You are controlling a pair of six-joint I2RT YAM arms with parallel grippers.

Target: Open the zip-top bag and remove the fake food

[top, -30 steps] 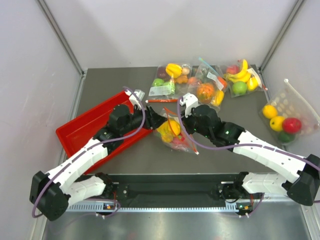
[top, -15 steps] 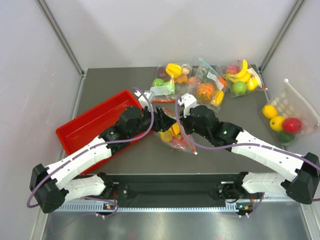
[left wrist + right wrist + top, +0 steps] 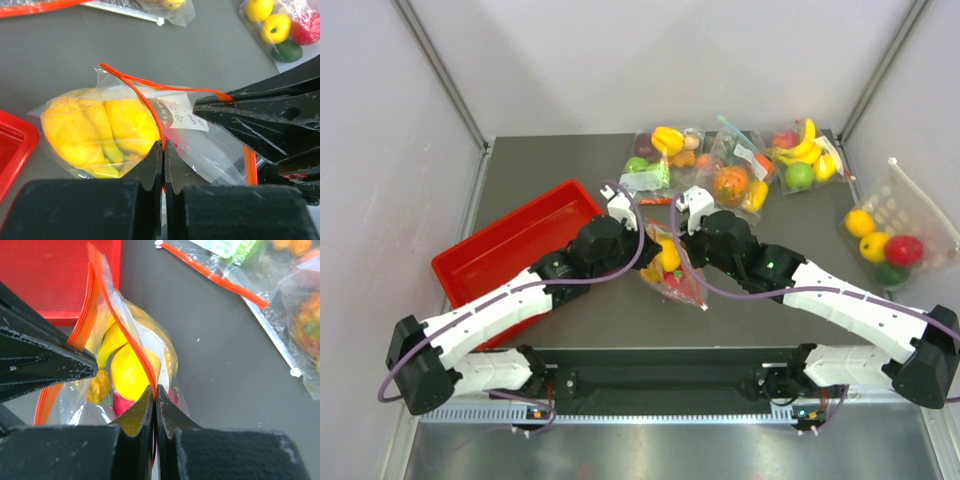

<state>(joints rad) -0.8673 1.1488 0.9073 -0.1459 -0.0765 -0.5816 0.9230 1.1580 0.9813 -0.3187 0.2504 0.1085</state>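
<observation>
**Both lips of the zip-top bag [image 3: 672, 268] pinched, mouth parted**

Near the middle of the top view, the zip-top bag sits over the dark table [image 3: 620, 315], close to the right end of the red tray [image 3: 500, 245]. The two arms meet above it. The left gripper [image 3: 645, 243] reaches in from the left of the frame and the right gripper [image 3: 676, 240] from the right. Their tips are close together at the bag's upper end.

In the left wrist view, the left gripper's fingers are clenched on one lip of the bag at the lower middle of the frame. They grip it at the red-orange zip strip [image 3: 145, 97]. The strip forks from a corner in the upper left. One branch runs down to those fingers, and the other runs right to the tips of the right gripper, whose black fingers enter from the right edge.

The right wrist view shows the right gripper's fingers squeezed tight on the other lip, low in the frame. The left gripper's dark fingers hold their strip at the left edge. The mouth stands parted between the two.

The fake food [image 3: 90, 130] is inside the bag: a yellow banana [image 3: 111, 342], a rounded yellow fruit [image 3: 131, 372] and a pink-red piece [image 3: 119, 402] lower down.

Other fruit-filled bags [image 3: 735, 180] lie along the table's top edge in the top view. A dotted pouch [image 3: 890, 225] lies at its right edge.
</observation>
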